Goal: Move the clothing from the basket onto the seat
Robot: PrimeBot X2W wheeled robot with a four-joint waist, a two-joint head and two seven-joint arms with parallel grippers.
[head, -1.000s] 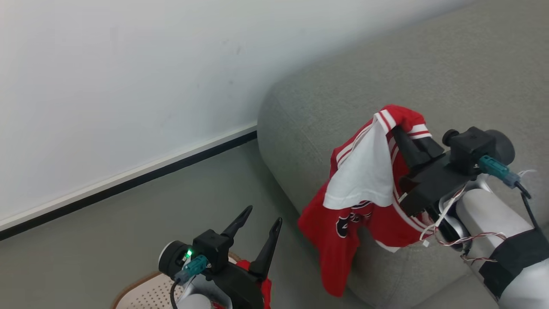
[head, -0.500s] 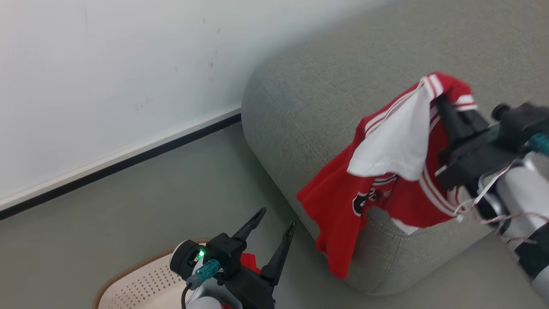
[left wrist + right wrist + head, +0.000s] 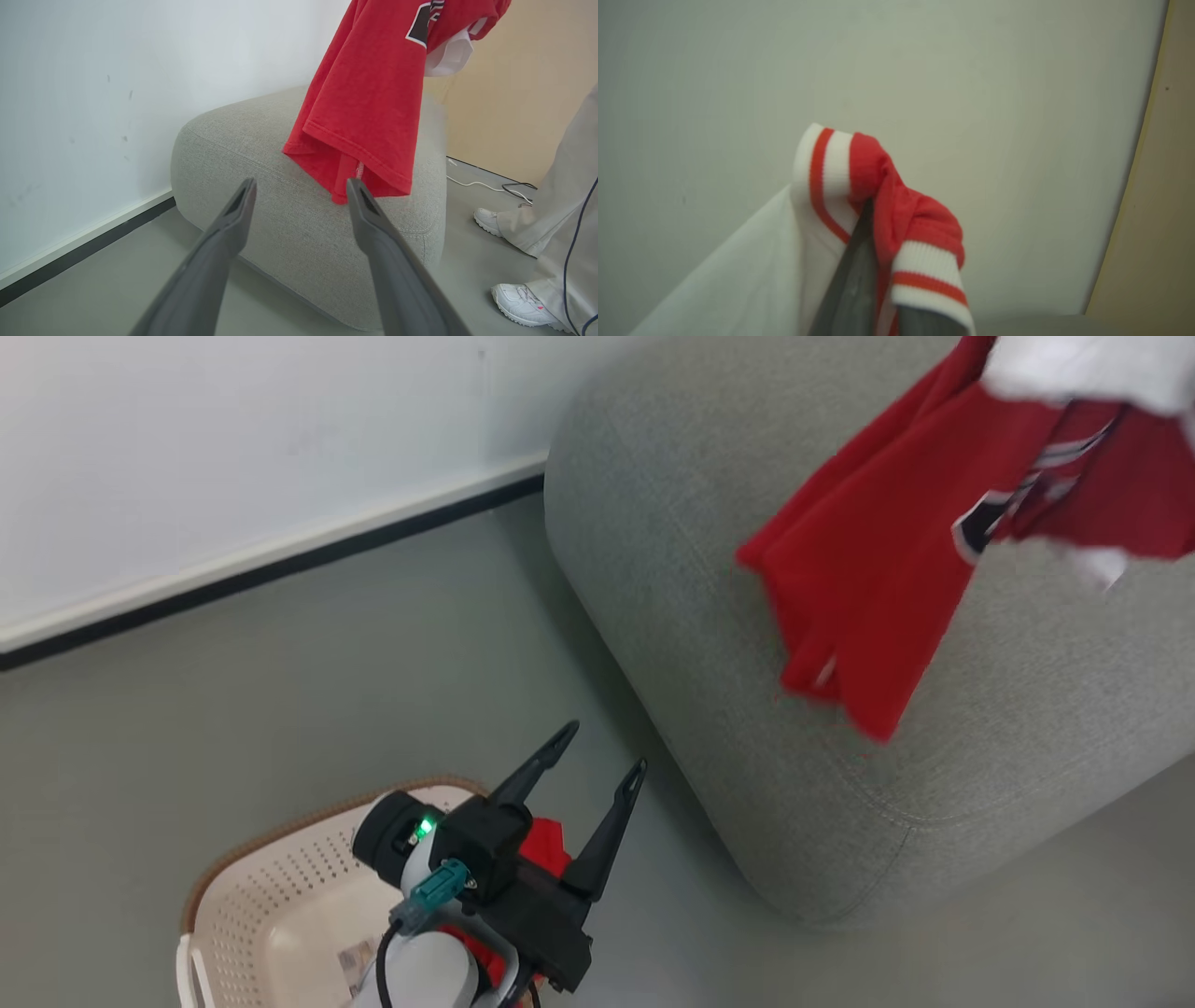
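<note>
A red garment [image 3: 868,569] with white panels hangs in the air over the grey seat [image 3: 672,551], its hem dangling above the cushion's near edge. In the right wrist view my right gripper [image 3: 878,261] is shut on the garment's striped red and white trim [image 3: 840,177]. In the left wrist view the same garment [image 3: 369,102] hangs above the seat [image 3: 261,186]. My left gripper [image 3: 597,765] stands open and empty above the cream basket [image 3: 280,896], where more red clothing [image 3: 546,845] lies behind the gripper body.
A white wall with a dark skirting strip [image 3: 280,560] runs behind the grey floor. In the left wrist view a person's legs and white shoes [image 3: 518,298] stand right of the seat, with a cable [image 3: 486,184] on the floor.
The right arm has lifted the garment higher and carried it further over the seat, out of the head view's top right. The head camera has also shifted, showing more of the basket.
</note>
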